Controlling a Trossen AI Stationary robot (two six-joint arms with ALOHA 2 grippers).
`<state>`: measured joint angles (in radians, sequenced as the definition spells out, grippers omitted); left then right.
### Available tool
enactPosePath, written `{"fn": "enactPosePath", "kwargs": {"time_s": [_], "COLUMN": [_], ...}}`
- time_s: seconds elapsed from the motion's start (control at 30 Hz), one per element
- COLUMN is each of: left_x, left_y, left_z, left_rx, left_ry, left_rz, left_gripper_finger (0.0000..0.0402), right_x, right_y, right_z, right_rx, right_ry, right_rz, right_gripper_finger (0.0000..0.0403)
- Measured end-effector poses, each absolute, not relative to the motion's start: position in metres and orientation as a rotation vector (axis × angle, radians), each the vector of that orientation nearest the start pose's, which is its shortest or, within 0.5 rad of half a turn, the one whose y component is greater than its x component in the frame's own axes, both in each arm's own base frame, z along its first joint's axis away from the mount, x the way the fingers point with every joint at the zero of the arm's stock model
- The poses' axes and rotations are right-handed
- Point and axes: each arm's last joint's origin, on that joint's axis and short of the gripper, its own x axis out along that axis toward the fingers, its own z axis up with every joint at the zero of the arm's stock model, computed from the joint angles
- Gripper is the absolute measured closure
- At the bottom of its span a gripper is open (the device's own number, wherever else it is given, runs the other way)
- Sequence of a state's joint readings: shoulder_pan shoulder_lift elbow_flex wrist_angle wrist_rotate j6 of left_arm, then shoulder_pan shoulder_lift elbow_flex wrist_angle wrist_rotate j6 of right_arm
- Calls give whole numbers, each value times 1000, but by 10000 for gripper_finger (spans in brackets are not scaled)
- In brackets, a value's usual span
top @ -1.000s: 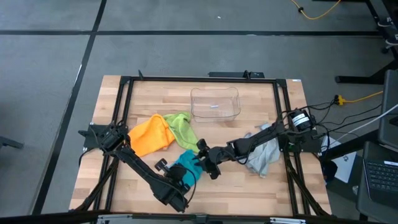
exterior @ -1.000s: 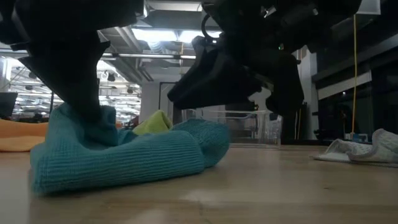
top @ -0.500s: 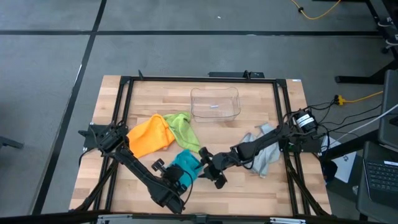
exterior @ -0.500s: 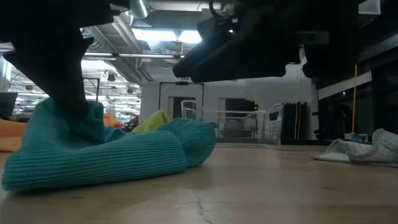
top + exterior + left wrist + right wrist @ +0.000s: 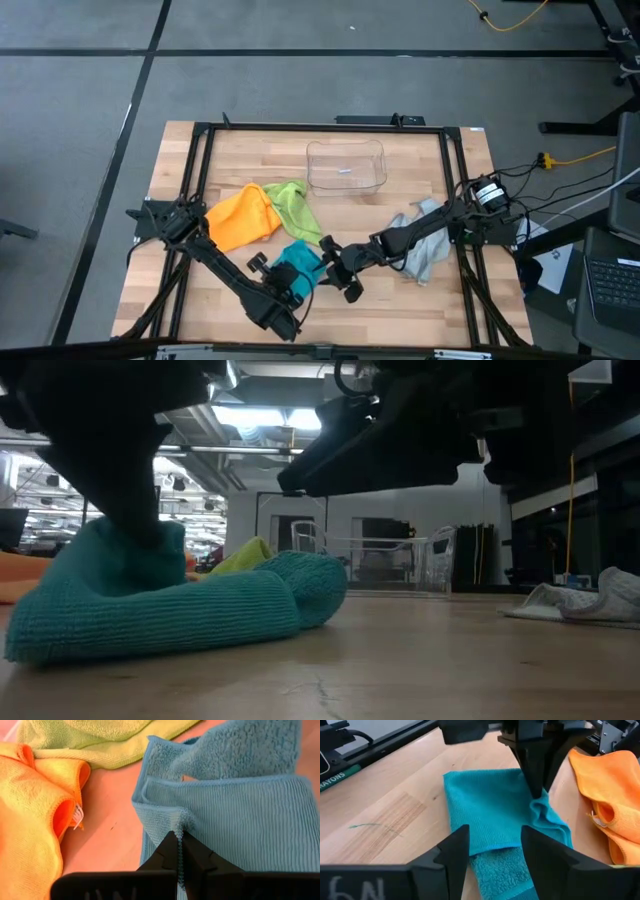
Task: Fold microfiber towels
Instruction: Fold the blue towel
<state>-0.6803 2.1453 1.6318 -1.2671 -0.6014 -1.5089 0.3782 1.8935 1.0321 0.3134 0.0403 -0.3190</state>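
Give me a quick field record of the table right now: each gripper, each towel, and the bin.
left gripper: shut, pinching a fold of the teal towel
right gripper: jaws open, just above the teal towel's near edge, holding nothing
orange towel: crumpled, table's left side
green towel: crumpled, beside the orange one
grey-blue towel: heaped under the right arm
clear bin: upright at the back

- The high view looks straight down from well above, taking in the whole table (image 5: 420, 300) and grey floor around it.
- The low view sits at table-top height, very near the teal towel (image 5: 170, 615), which fills the lower left of the frame, facing the room behind.
- The left wrist view looks closely down on the same teal towel (image 5: 240, 820).
- The right wrist view faces it too, from the opposite side.
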Motion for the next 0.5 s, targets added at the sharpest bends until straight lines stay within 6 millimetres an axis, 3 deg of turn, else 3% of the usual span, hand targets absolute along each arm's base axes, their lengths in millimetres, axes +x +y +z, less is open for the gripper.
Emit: {"fn": "enactPosePath", "kwargs": {"time_s": [0.2, 0.5], "left_x": [316, 320], "left_y": [-225, -226], "left_z": [167, 167], "left_rx": [-210, -266], "left_ry": [1019, 1028], "left_rz": [901, 883], "left_gripper_finger": [401, 401], "right_x": [371, 395], "right_y": [147, 134], "right_z": [157, 131], "right_rx": [-341, -274], "right_ry": [384, 353], "right_rz": [428, 357], "right_gripper_finger": [221, 230]}}
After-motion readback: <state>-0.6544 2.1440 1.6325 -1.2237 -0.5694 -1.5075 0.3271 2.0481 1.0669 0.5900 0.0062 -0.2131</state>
